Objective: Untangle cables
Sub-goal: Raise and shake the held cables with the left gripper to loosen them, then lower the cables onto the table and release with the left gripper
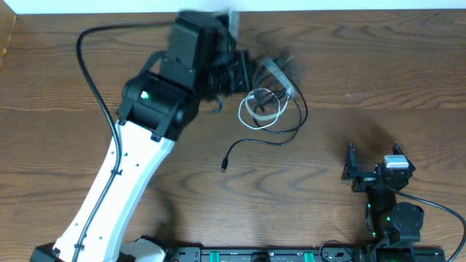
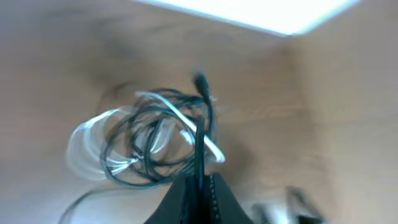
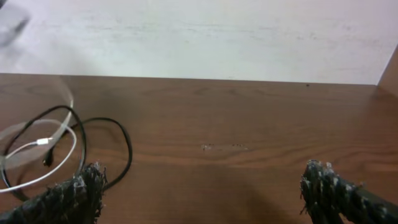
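Finds the cables (image 1: 268, 109) bunched in one heap just beyond the middle of the table (image 1: 378, 80), about midway along. Pinches one black cord (image 2: 200, 143) of that heap in the left gripper (image 2: 200, 186), jaws pressed together on it. Holds the right gripper (image 3: 202, 190) spread wide and empty by the near right corner. Judged barely begun: white loop (image 2: 87, 143) and black loops overlapping, one plug end (image 1: 226, 166) trailing loose toward the middle, no cord laid apart yet.
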You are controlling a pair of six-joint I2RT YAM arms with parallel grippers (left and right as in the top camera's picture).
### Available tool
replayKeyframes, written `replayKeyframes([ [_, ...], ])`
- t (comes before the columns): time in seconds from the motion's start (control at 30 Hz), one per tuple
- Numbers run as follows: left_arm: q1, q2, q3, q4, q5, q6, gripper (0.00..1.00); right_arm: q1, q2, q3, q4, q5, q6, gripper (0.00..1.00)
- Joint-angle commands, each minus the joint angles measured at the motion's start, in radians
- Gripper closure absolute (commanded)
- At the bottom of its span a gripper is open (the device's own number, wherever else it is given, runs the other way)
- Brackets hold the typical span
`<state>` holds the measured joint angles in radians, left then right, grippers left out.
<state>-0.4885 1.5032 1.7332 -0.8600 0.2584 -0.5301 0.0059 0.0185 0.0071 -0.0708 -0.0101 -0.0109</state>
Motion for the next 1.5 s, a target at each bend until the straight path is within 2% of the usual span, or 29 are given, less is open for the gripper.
replayKeyframes([
  [0.0, -0.046, 0.082, -0.033, -0.128, -0.471, -0.048, 0.92, 0.002, -0.002, -0.002, -0.005, 0.003, -0.005, 0.01],
  [0.07, -0.053, 0.101, -0.033, -0.134, -0.407, 0.018, 0.92, 0.002, -0.002, -0.002, -0.005, 0.003, -0.005, 0.01],
  [0.1, -0.053, 0.101, -0.032, -0.117, -0.324, 0.056, 0.92, 0.002, -0.002, -0.002, -0.005, 0.003, -0.005, 0.01],
  [0.2, -0.035, 0.078, -0.021, -0.025, -0.013, 0.114, 0.92, 0.002, -0.002, -0.002, -0.005, 0.003, -0.005, 0.01],
  [0.23, -0.018, 0.062, -0.021, 0.038, 0.153, 0.114, 0.92, 0.002, -0.002, -0.002, -0.005, 0.003, -0.005, 0.01],
  [0.3, 0.002, 0.057, -0.021, 0.113, 0.305, 0.114, 0.92, 0.002, -0.002, -0.002, -0.005, 0.003, -0.005, 0.01],
  [0.37, 0.006, 0.061, -0.021, 0.121, 0.254, 0.095, 0.93, 0.002, -0.002, -0.002, -0.005, 0.003, -0.005, 0.01],
  [0.43, 0.002, 0.061, -0.021, 0.032, 0.032, 0.000, 0.92, 0.002, -0.002, -0.002, -0.005, 0.003, -0.005, 0.01],
  [0.47, -0.009, 0.061, -0.021, -0.043, -0.138, -0.066, 0.92, 0.002, -0.002, -0.002, -0.005, 0.003, -0.005, 0.01],
  [0.5, -0.015, 0.061, -0.021, -0.080, -0.208, -0.074, 0.92, 0.002, -0.002, -0.002, -0.005, 0.003, -0.005, 0.01],
  [0.57, -0.020, 0.059, -0.021, -0.101, -0.194, -0.073, 0.92, 0.002, -0.002, -0.002, -0.005, 0.003, -0.005, 0.01],
  [0.6, -0.019, 0.055, -0.021, -0.093, -0.131, -0.074, 0.92, 0.002, -0.002, -0.002, -0.005, 0.003, -0.005, 0.01],
  [0.67, -0.008, 0.040, -0.021, -0.022, 0.085, -0.073, 0.92, 0.002, -0.002, -0.002, -0.005, 0.003, -0.005, 0.01],
  [0.77, 0.019, 0.020, -0.021, 0.163, 0.431, -0.074, 0.92, 0.002, -0.002, -0.002, -0.005, 0.003, -0.005, 0.01],
  [0.83, 0.030, 0.016, -0.021, 0.283, 0.555, -0.074, 0.92, 0.002, -0.002, -0.002, -0.005, 0.003, -0.005, 0.01],
  [0.87, 0.030, 0.015, -0.021, 0.308, 0.559, -0.073, 0.92, 0.002, -0.002, -0.002, -0.005, 0.003, -0.005, 0.01],
  [0.93, 0.027, 0.018, -0.021, 0.262, 0.464, -0.065, 0.92, 0.002, -0.002, -0.002, -0.005, 0.003, -0.005, 0.01],
  [1.07, -0.023, 0.048, -0.027, 0.012, 0.035, -0.066, 0.92, 0.002, -0.002, -0.002, -0.005, 0.003, -0.005, 0.01],
  [1.13, -0.047, 0.073, -0.027, -0.071, -0.095, -0.058, 0.92, 0.002, -0.002, -0.002, -0.005, 0.003, -0.005, 0.01],
  [1.2, -0.051, 0.079, -0.027, -0.090, -0.069, -0.008, 0.92, 0.002, -0.002, -0.002, -0.005, 0.003, -0.005, 0.01],
  [1.47, -0.033, -0.010, 0.124, -0.011, 0.018, 0.002, 0.92, 0.002, -0.002, -0.002, -0.005, 0.003, -0.005, 0.01],
])
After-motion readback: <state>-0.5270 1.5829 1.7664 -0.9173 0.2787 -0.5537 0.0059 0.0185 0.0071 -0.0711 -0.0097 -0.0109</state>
